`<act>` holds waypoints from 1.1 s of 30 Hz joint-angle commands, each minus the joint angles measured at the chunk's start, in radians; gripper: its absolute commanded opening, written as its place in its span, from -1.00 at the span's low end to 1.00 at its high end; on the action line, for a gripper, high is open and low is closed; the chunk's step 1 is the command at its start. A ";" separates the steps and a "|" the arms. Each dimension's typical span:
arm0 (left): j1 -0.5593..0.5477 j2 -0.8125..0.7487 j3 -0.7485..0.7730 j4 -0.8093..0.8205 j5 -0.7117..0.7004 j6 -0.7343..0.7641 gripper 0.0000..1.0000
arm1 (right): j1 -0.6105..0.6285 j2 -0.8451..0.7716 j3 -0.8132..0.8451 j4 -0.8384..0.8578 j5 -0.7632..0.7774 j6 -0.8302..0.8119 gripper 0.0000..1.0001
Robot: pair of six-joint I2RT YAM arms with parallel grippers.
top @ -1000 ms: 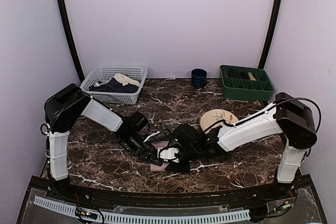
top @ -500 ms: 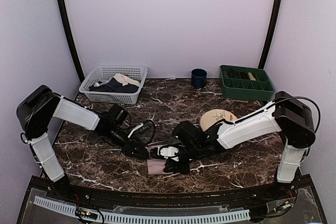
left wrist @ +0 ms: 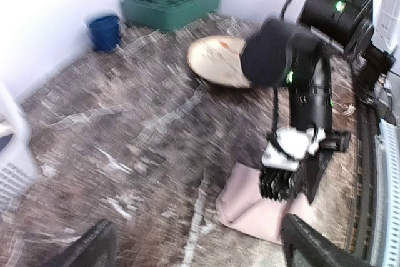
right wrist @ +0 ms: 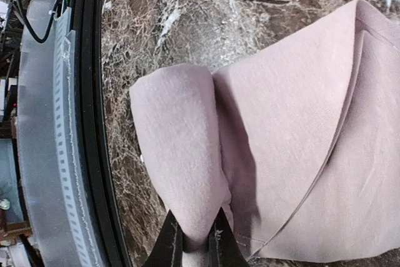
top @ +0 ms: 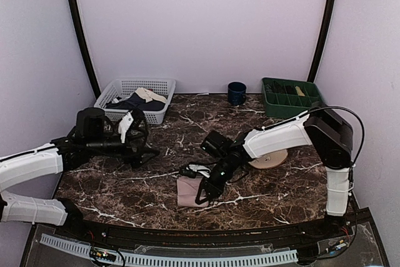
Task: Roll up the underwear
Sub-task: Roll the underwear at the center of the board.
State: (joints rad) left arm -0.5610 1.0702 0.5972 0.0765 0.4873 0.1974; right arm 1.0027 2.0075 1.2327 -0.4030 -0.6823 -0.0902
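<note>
The underwear [top: 187, 192] lies as a folded dusty-pink bundle on the dark marble table [top: 125, 179], near the front edge. My right gripper [top: 204, 191] is shut on a raised fold at its right side. In the right wrist view the two black fingertips [right wrist: 170, 242] pinch that pink fold, right gripper [right wrist: 194, 245], with the rest of the underwear [right wrist: 306, 123] spread flat beyond. My left gripper [top: 136, 134] hangs open well to the left, holding nothing. Its wrist view is blurred and shows the underwear [left wrist: 250, 207] under the right gripper [left wrist: 294, 179], with the left gripper [left wrist: 200, 254] wide apart.
A white basket [top: 119, 85] at the back left holds a dark navy garment [top: 134, 102] and a beige cloth [top: 151, 95]. A blue cup [top: 236, 92] and a green tray [top: 292, 98] stand at the back. A round plate [top: 270, 157] sits behind the right arm.
My left gripper has opened, let go of the underwear and swung away to the left and back. My right gripper has closed on the fold and stays there.
</note>
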 commanded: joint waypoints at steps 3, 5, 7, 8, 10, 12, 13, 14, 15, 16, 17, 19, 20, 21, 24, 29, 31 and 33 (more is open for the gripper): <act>-0.004 -0.210 -0.085 0.072 -0.209 -0.160 0.98 | -0.018 0.123 0.125 -0.268 -0.134 0.020 -1.00; -0.005 -0.213 -0.079 0.014 -0.120 -0.095 0.94 | -0.032 0.151 0.152 -0.285 -0.177 0.039 -1.00; -0.014 -0.219 -0.087 -0.049 -0.064 -0.049 0.94 | -0.047 0.172 0.161 -0.289 -0.220 0.064 -1.00; -0.036 -0.230 -0.105 -0.052 -0.061 -0.029 0.94 | -0.058 0.184 0.163 -0.286 -0.253 0.079 -1.00; -0.106 -0.260 -0.162 -0.030 -0.074 0.001 0.94 | -0.073 0.209 0.163 -0.281 -0.286 0.108 -1.00; -0.206 -0.267 -0.199 0.001 -0.139 0.040 0.94 | -0.086 0.221 0.155 -0.259 -0.311 0.147 -1.00; -0.258 -0.255 -0.206 0.010 -0.171 0.066 0.93 | -0.092 0.224 0.150 -0.248 -0.319 0.168 -1.00; -0.297 -0.230 -0.208 0.020 -0.201 0.083 0.93 | -0.096 0.223 0.145 -0.236 -0.323 0.186 -1.00; -0.331 -0.198 -0.206 0.031 -0.220 0.095 0.92 | -0.099 0.223 0.141 -0.225 -0.326 0.210 -1.00; -0.359 -0.144 -0.200 0.046 -0.236 0.112 0.89 | -0.104 0.223 0.139 -0.215 -0.330 0.227 -1.00; -0.396 -0.102 -0.193 0.060 -0.258 0.131 0.88 | -0.108 0.224 0.138 -0.208 -0.339 0.244 -1.00; -0.458 -0.013 -0.175 0.094 -0.305 0.177 0.81 | -0.115 0.229 0.138 -0.202 -0.352 0.266 -1.00; -0.484 0.030 -0.161 0.111 -0.318 0.196 0.77 | -0.117 0.232 0.140 -0.204 -0.354 0.271 -1.00; -0.502 0.076 -0.148 0.128 -0.322 0.213 0.73 | -0.119 0.236 0.141 -0.208 -0.353 0.275 -1.00; -0.538 0.190 -0.104 0.184 -0.320 0.253 0.58 | -0.126 0.247 0.146 -0.223 -0.354 0.280 -1.00; -0.582 0.350 -0.039 0.252 -0.318 0.316 0.32 | -0.131 0.256 0.148 -0.228 -0.362 0.284 -1.00; -0.587 0.398 -0.012 0.268 -0.308 0.326 0.22 | -0.133 0.257 0.148 -0.229 -0.364 0.282 -1.00; -0.589 0.448 0.011 0.270 -0.298 0.337 0.11 | -0.134 0.259 0.146 -0.229 -0.367 0.279 -1.00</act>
State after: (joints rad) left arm -1.1404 1.4559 0.5568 0.2909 0.1795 0.4793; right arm 0.8814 2.2303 1.3891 -0.6086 -1.0866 0.1848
